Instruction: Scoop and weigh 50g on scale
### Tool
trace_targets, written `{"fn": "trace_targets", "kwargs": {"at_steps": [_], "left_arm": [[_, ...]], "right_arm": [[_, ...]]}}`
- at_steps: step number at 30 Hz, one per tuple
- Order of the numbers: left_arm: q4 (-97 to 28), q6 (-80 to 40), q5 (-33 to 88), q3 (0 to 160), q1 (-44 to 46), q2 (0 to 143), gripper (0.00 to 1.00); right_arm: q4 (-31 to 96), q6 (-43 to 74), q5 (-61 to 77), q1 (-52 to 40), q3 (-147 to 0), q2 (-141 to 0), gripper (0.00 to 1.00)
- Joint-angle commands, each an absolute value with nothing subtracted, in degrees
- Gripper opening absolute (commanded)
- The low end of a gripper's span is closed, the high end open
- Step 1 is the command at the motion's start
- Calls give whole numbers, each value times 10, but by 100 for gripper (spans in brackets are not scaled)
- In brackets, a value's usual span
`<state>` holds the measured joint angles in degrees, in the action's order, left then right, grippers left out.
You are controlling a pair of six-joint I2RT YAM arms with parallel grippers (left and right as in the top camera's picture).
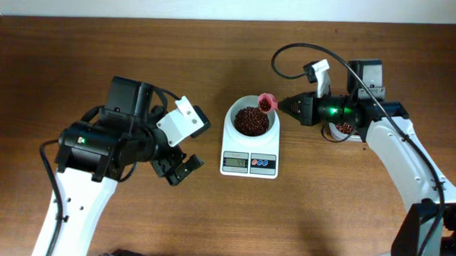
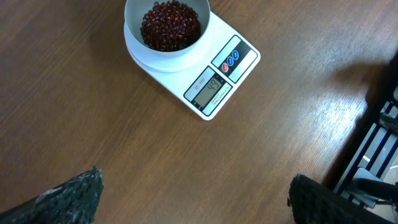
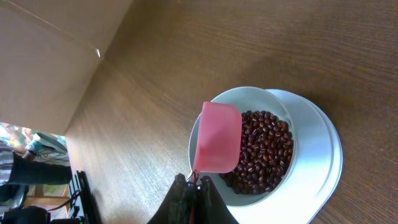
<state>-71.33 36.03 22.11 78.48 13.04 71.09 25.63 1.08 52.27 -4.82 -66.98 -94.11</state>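
The right gripper [image 3: 194, 184], clamped on a small pink plastic scoop [image 3: 217, 138], holds it over the white digital scale [image 1: 229, 145], whose bowl contains small red-brown beans [image 1: 251, 121]. Trickling gently should avoid overshoot. The left gripper [image 1: 179, 169] hangs wide open nearby.

A brown wooden tabletop [image 1: 209, 218] with long grain fills the view. Along its far edge runs a pale strip [image 1: 217, 4]. Beyond one edge lies a plain beige surface [image 3: 43, 68]. Past another edge stands a black frame [image 2: 379, 149], blurred. Soft light shines on the wood.
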Motion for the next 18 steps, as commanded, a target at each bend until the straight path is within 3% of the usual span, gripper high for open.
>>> {"fn": "trace_targets", "kwargs": {"at_steps": [1,18], "left_arm": [[-713,369,227,783,127,709,99],[-713,369,227,783,127,709,99]], "right_arm": [[255,10,521,-51,-681,-931,4],[250,24,531,-52,-681,-931,4]]}}
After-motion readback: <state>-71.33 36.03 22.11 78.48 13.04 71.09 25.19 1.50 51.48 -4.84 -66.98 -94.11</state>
